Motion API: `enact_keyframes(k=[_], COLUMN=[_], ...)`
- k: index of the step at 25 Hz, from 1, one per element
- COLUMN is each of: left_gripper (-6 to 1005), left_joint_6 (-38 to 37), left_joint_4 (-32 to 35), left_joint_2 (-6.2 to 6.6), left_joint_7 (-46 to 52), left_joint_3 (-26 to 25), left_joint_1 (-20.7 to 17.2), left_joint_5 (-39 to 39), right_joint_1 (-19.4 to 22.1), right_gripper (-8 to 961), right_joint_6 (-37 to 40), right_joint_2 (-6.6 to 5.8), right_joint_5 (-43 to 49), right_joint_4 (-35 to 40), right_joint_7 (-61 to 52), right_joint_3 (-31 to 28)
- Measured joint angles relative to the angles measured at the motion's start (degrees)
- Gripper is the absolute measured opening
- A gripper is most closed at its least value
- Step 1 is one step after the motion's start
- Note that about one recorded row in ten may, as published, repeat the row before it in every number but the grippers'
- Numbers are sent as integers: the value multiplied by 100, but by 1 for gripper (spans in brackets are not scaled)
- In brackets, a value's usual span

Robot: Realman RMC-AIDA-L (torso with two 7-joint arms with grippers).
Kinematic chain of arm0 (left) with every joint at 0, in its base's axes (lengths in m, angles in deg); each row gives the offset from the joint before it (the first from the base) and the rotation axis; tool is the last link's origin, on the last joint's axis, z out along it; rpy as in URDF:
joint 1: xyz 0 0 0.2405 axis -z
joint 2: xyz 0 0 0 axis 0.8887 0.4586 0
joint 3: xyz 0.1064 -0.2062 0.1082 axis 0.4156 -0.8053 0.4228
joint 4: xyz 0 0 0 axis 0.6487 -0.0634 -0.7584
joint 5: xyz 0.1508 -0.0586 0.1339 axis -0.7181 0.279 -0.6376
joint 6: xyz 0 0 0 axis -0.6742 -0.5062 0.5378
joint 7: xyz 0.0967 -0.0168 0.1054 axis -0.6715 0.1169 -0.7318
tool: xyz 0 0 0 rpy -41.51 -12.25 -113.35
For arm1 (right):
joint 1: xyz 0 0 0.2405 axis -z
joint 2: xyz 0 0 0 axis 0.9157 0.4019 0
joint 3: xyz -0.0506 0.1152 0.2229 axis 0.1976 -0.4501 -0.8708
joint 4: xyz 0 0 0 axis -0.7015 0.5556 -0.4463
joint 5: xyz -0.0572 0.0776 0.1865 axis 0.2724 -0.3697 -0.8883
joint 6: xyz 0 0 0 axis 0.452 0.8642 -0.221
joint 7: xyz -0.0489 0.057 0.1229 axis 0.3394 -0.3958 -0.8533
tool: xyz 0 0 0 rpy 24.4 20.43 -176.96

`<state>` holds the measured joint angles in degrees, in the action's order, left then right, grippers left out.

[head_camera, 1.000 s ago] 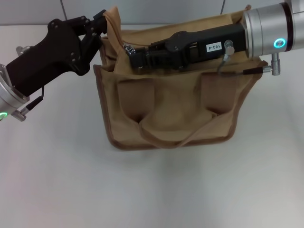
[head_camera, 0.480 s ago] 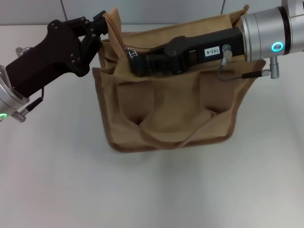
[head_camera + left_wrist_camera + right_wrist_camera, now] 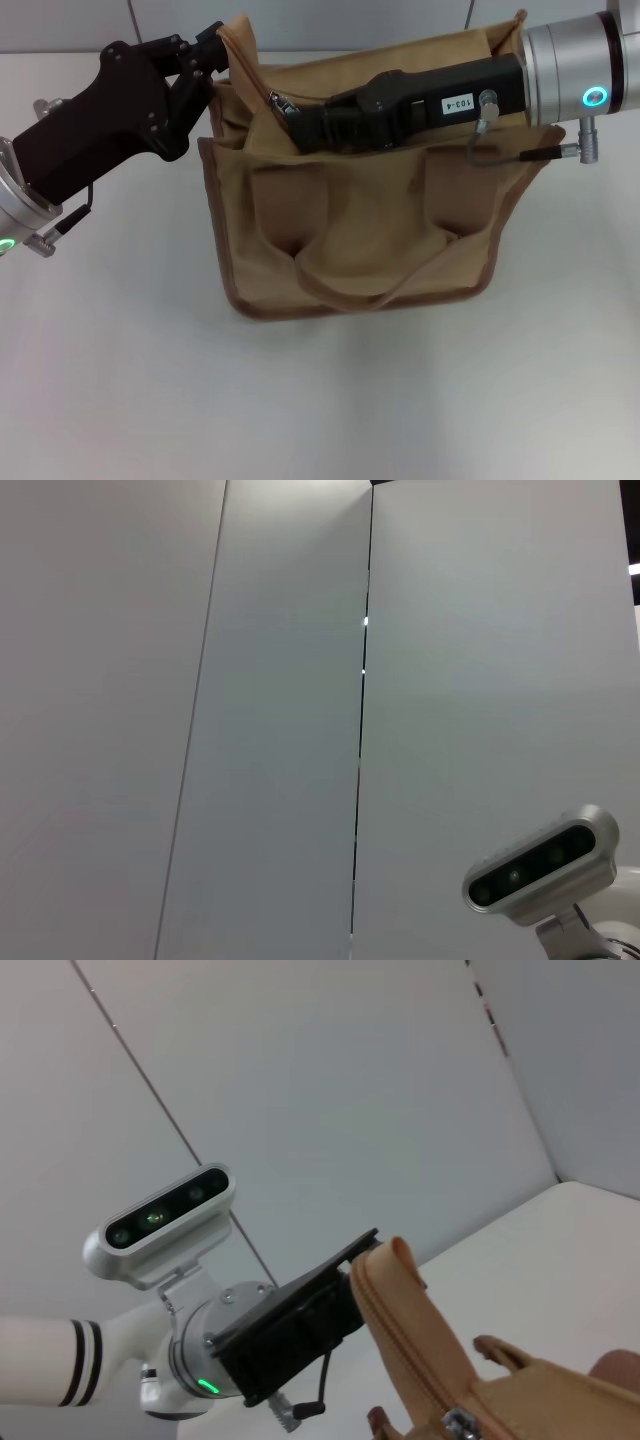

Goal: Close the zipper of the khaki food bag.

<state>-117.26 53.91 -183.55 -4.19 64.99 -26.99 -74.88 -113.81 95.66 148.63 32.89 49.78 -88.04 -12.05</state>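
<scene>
The khaki food bag [image 3: 360, 220] lies on the white table with its handle [image 3: 380, 285] toward me. My left gripper [image 3: 215, 47] is shut on the bag's upright end tab [image 3: 235, 40] at the far left corner. My right gripper [image 3: 293, 112] reaches in from the right along the bag's top edge and is shut on the zipper's silver pull tab [image 3: 280, 100]. The arm hides most of the zipper track. In the right wrist view the end tab [image 3: 395, 1285] stands up in the left gripper [image 3: 345, 1275], with the slider [image 3: 458, 1422] at the bottom edge.
White table [image 3: 320, 400] runs in front of and beside the bag. A grey panelled wall [image 3: 350, 15] stands behind it. The left wrist view shows only wall panels and a wrist camera [image 3: 545, 865].
My right gripper has moved a little to the right along the bag's top, taking the silver pull tab with it. The left gripper has stayed on the end tab.
</scene>
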Motion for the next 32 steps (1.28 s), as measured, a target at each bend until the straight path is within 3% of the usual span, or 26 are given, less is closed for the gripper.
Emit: enact_keyframes(k=[17,27,28,32], left_gripper=[29,48,50,58], left_joint_6=[2,78,97,134], left_joint_4=[0,33,39,50], left_joint_2=[0,25,32,41], left_joint_7=[0,43,54,57], left_joint_3=[-25,-26,-27,-28], left_joint_1=[32,0,-1,-1], left_joint_5=[18,284,300,321], right_joint_1=[85,1000,1258,1543], right_gripper=[9,7,7,6], right_joint_6=[-231,-377,-368,-343], right_joint_2=[-1,-48,-66,-44], right_joint_5=[94,492,589,756], right_joint_4=[378,1462,1763,2180], right_joint_7=[-342,-961,-1077,-1173], right_joint_3=[52,-81,-252,-624])
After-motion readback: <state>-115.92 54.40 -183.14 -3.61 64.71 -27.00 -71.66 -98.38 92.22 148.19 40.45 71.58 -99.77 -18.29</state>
